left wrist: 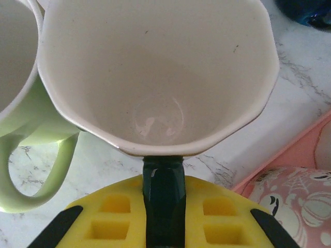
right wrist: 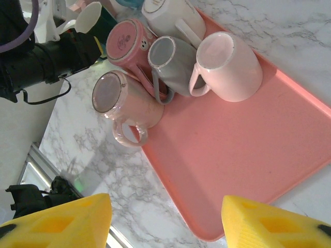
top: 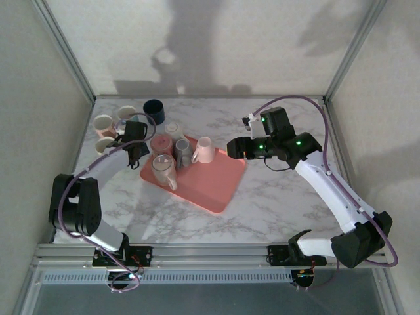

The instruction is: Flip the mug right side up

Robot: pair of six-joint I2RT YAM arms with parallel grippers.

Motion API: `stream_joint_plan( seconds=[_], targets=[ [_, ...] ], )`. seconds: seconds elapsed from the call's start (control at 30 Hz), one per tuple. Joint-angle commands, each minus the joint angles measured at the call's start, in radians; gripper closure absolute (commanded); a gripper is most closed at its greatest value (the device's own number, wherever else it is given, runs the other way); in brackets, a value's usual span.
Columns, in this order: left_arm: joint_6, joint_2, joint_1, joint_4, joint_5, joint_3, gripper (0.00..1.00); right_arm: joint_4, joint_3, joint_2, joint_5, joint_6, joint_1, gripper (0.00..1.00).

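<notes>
1. Top external: the left gripper (top: 133, 133) reaches to the far left of the marble table (top: 275, 203), just off the pink tray (top: 216, 180). The dark green mug (top: 125, 114) is there with its mouth up, and a dark blue mug (top: 154, 110) stands near it. The right gripper (top: 235, 148) hovers at the tray's far right edge.
2. Left wrist: the left gripper (left wrist: 163, 161) has its jaws pinched narrow on the dark green mug's (left wrist: 155, 77) handle, and the mug's inner bottom is visible. A green mug (left wrist: 31, 134) sits just beside it.
3. Right wrist: the right gripper (right wrist: 165, 222) has its jaws well apart and holds nothing, above the tray (right wrist: 248, 155). A pale pink mug (right wrist: 230, 67) and a grey mug (right wrist: 173, 67) stand upside down on the tray.
</notes>
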Motion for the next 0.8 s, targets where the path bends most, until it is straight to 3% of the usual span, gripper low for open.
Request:
stream_joint_plan(
  seconds=[0.0, 0.2, 0.4, 0.6, 0.77],
  targets=[
    [0.006, 0.001, 0.009, 0.076, -0.060, 0.000, 0.99, -0.015, 0.002, -0.013, -0.015, -0.028, -0.005, 0.41],
    [-0.004, 0.005, 0.008, 0.074, -0.056, -0.004, 0.87, -0.016, -0.006, -0.021, -0.015, -0.030, -0.005, 0.40],
    [-0.009, -0.039, 0.008, 0.060, -0.065, -0.021, 0.54, -0.021, -0.010, -0.026, -0.005, -0.031, -0.004, 0.40],
    [-0.007, -0.116, 0.008, 0.007, -0.058, -0.039, 0.50, -0.027, -0.016, -0.035, 0.029, -0.023, -0.004, 0.39],
    [-0.024, -0.210, 0.008, -0.045, 0.048, -0.055, 0.48, -0.036, -0.015, -0.028, 0.074, 0.000, -0.004, 0.38]
  ],
)
